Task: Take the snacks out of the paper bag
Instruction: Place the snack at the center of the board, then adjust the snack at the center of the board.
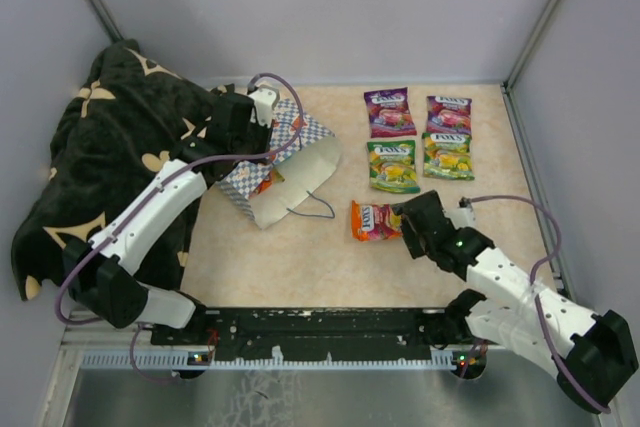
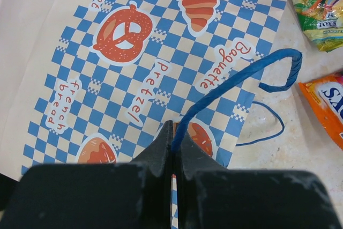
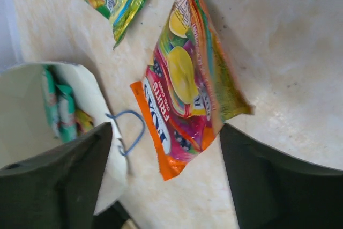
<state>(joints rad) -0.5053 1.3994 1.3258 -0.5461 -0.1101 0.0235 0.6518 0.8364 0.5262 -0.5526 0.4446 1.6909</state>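
Note:
The checkered paper bag point(image 1: 290, 162) lies on its side, its mouth facing right. My left gripper point(image 1: 262, 119) is shut on its upper blue cord handle point(image 2: 230, 87); the jaws point(image 2: 174, 132) pinch the cord above the bag's side point(image 2: 134, 68). Two purple snacks point(image 1: 388, 112) point(image 1: 448, 113) and two green-yellow ones point(image 1: 392, 165) point(image 1: 447, 155) lie on the table. An orange-red snack point(image 1: 373, 220) lies flat just ahead of my open right gripper point(image 1: 408, 222). In the right wrist view it point(image 3: 185, 89) sits between the spread fingers point(image 3: 163, 132). Teal snacks point(image 3: 59, 108) show inside the bag point(image 3: 27, 89).
A black patterned blanket point(image 1: 110, 147) is heaped at the left, behind the bag. The bag's lower blue handle point(image 1: 315, 209) lies loose on the table. Grey walls close in the back and sides.

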